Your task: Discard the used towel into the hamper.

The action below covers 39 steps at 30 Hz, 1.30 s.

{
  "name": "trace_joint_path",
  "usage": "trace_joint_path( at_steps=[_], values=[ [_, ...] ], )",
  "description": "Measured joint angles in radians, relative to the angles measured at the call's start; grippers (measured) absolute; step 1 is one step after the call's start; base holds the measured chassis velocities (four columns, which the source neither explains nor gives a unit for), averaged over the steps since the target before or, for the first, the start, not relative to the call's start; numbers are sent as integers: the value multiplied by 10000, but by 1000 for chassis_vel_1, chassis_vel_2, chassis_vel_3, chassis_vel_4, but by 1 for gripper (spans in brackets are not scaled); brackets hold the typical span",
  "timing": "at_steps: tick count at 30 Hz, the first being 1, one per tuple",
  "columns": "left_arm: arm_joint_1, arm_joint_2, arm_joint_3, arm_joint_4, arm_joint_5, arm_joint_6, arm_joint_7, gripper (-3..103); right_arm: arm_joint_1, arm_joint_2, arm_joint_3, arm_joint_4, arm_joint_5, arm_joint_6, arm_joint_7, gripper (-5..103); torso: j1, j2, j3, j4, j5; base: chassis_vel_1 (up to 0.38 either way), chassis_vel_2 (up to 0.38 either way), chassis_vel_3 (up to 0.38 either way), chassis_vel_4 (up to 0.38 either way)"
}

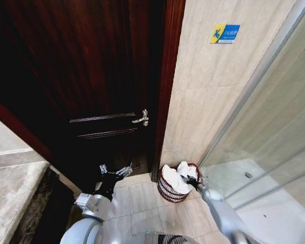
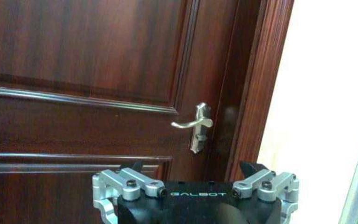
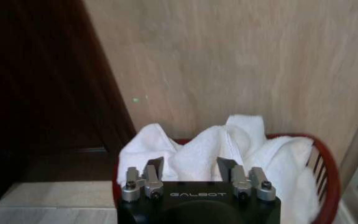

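Right claw [image 3: 190,169] spread, empty, just above white towel [image 3: 197,149] heaped in hamper [image 1: 165,191]. Left claw [image 2: 195,173] spread, facing door [image 2: 86,70].

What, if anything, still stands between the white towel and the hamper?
Nothing visible. The towel already lies bunched inside the hamper, spilling over its rim. The right gripper hangs open just above it; the left gripper is over by the door.
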Motion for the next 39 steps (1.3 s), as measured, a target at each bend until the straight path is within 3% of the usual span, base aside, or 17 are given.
trace_joint_path(
  at_steps=[3,5,7,9,11,13,17,19,22,24,28,29,31,33,36,39],
  values=[
    [0,1,0,0,0,0,0,100,-1246,-92,307,913,-176,1169,106,74,-1,0,-1,2,2,0,0,0,0],
    [0,0,0,0,0,0,0,100,-1389,-92,336,971,-202,1276,125,74,0,0,-1,3,2,0,0,0,0],
    [0,1,0,0,0,0,0,100,-1809,-20,426,723,-475,1856,193,90,-1,0,-1,0,-3,0,0,0,0],
    [0,1,0,0,0,0,0,100,-1808,44,461,419,-695,2059,209,90,-1,0,-1,1,0,0,0,0,0],
    [0,1,0,0,0,0,0,100,-1616,226,450,-201,-1016,2100,377,98,-1,1,0,1,-3,0,0,0,0],
    [0,1,0,0,0,0,0,100,-1445,328,436,-430,-1138,2021,517,95,-1,0,-1,1,-2,0,0,0,0],
    [0,0,0,0,0,0,0,100,-522,781,348,-1362,-1567,1415,1087,77,1,0,1,6,-3,0,0,0,0],
    [0,0,0,0,0,0,0,100,-334,862,352,-1610,-1641,1303,1120,77,1,0,1,6,-6,0,0,0,0],
    [0,1,0,0,0,0,0,100,613,1185,393,-3079,-1860,1165,1224,60,1,0,1,4,1,0,0,0,0],
    [0,1,0,0,0,0,0,100,742,1209,394,-3253,-1868,1161,1229,60,1,0,2,2,-1,0,0,0,0],
    [0,1,0,0,0,0,0,100,1988,1344,414,-4417,-2046,1155,1346,38,1,0,2,1,-1,0,0,0,0],
    [0,1,0,0,0,0,0,100,1988,1344,414,-4417,-2046,1155,1346,38,1,0,2,1,-1,0,0,0,0],
    [0,1,0,0,0,0,0,100,2600,1373,422,-4800,-2077,1123,1380,27,2,0,2,6,-3,0,0,0,0],
    [0,0,0,0,0,0,0,100,2772,1378,413,-4875,-2086,1085,1381,27,2,0,2,6,-3,0,0,0,0],
    [0,1,0,0,0,0,0,100,3305,1454,360,-5135,-2233,828,1263,12,2,0,2,2,-5,0,0,0,0],
    [0,0,0,0,0,0,0,100,3500,1631,390,-5457,-2319,572,1265,3,2,0,2,3,-2,0,0,0,0]
  ],
)
